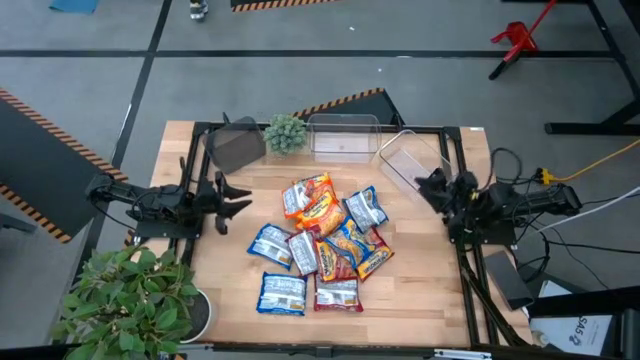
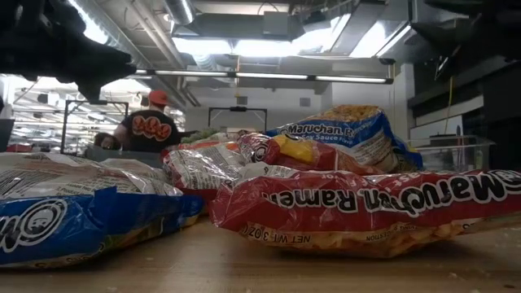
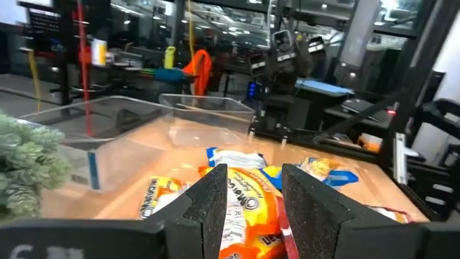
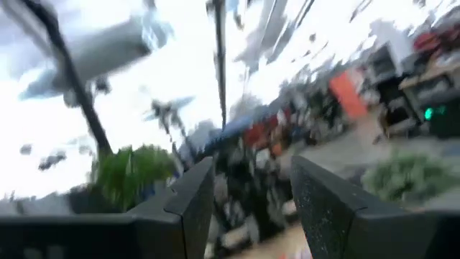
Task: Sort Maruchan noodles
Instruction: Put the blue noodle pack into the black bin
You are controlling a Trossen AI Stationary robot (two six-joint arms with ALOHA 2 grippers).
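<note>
Several Maruchan noodles packets lie in a loose, partly overlapping pile at the middle of the wooden table: blue-and-white, orange-yellow and red ones. In the low view a red packet and a blue one lie nearest. My left gripper hovers at the pile's left, pointing level toward it, open, with nothing between its fingers. My right gripper stands at the pile's right, tipped upward, open and with nothing in it.
Along the table's far edge stand a dark bin, a small green plant, a clear bin and a second clear bin set at a slant. A large leafy plant stands at the near left corner. A person shows in the room behind.
</note>
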